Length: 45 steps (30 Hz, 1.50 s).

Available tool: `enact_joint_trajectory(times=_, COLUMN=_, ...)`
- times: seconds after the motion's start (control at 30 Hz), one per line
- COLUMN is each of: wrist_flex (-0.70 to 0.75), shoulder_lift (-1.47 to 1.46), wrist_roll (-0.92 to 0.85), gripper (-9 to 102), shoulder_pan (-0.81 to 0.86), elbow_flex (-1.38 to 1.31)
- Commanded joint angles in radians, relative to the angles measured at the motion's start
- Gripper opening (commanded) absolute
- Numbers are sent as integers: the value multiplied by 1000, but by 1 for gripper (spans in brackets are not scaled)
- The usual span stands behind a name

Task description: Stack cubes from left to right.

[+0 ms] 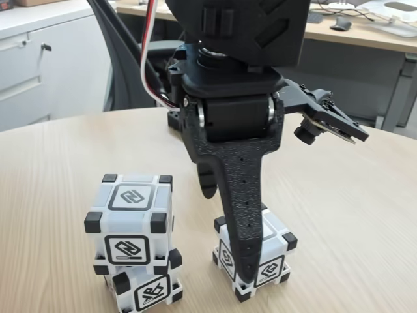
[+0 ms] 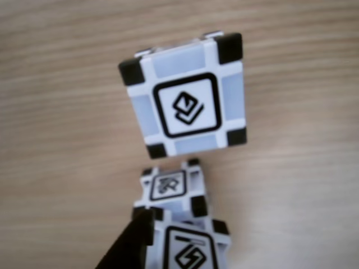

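Fixed view is showing, at its left, two cubes already stacked: the upper cube [image 1: 130, 218] is sitting squarely, perhaps slightly twisted, on the lower cube [image 1: 144, 287], which is resting on the wooden table [image 1: 52, 169]. Moving right, the third cube [image 1: 270, 257] is standing alone on the table, well apart from the stack, and the black gripper [image 1: 244, 277] is reaching down over it, one long finger [image 1: 241, 215] lying across the cube's front face. The other finger is sitting behind and mostly out of sight, but the jaws are spread, not yet pressing the cube. The other view, looking down, is showing one cube [image 2: 184, 95] large in the middle and the two-cube stack [image 2: 178, 216] below it, with a dark fingertip [image 2: 132, 241] entering at the bottom left. Judging from this, the step in hand is picking up the last, right-hand cube. The next move is likely calling for a firm squeeze on opposite faces, a lift clear above the stack's top, then a leftward carry and a level, centred placement so the tower is not toppled.
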Motion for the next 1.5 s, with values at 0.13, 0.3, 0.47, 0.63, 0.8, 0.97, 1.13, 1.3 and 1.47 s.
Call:
enact_joint_trajectory(times=0.13, wrist_flex=12, shoulder_lift=64, wrist_roll=12, gripper=41, shoulder_pan=-20, elbow_flex=9)
enact_joint_trajectory(times=0.3, wrist_flex=12, shoulder_lift=64, wrist_roll=17, gripper=41, shoulder_pan=-20, elbow_flex=138)
enact_joint_trajectory(times=0.47, wrist_flex=11, shoulder_lift=66, wrist_roll=17, gripper=41, shoulder_pan=-43, elbow_flex=187)
enact_joint_trajectory(times=0.63, wrist_flex=9, shoulder_lift=66, wrist_roll=-8, gripper=42, shoulder_pan=-44, elbow_flex=176)
enact_joint_trajectory(times=0.8, wrist_flex=8, shoulder_lift=64, wrist_roll=-21, gripper=42, shoulder_pan=-44, elbow_flex=192)
enact_joint_trajectory(times=0.97, wrist_flex=0, shoulder_lift=55, wrist_roll=-41, gripper=42, shoulder_pan=-46, elbow_flex=176)
enact_joint_trajectory(times=1.13, wrist_flex=2, shoulder_lift=49, wrist_roll=-55, gripper=42, shoulder_pan=-75, elbow_flex=176)
enact_joint_trajectory(times=1.3, wrist_flex=-2, shoulder_lift=46, wrist_roll=-48, gripper=42, shoulder_pan=-109, elbow_flex=176)
enact_joint_trajectory(times=1.47, wrist_flex=-3, shoulder_lift=11, wrist_roll=-63, gripper=42, shoulder_pan=-118, elbow_flex=176)
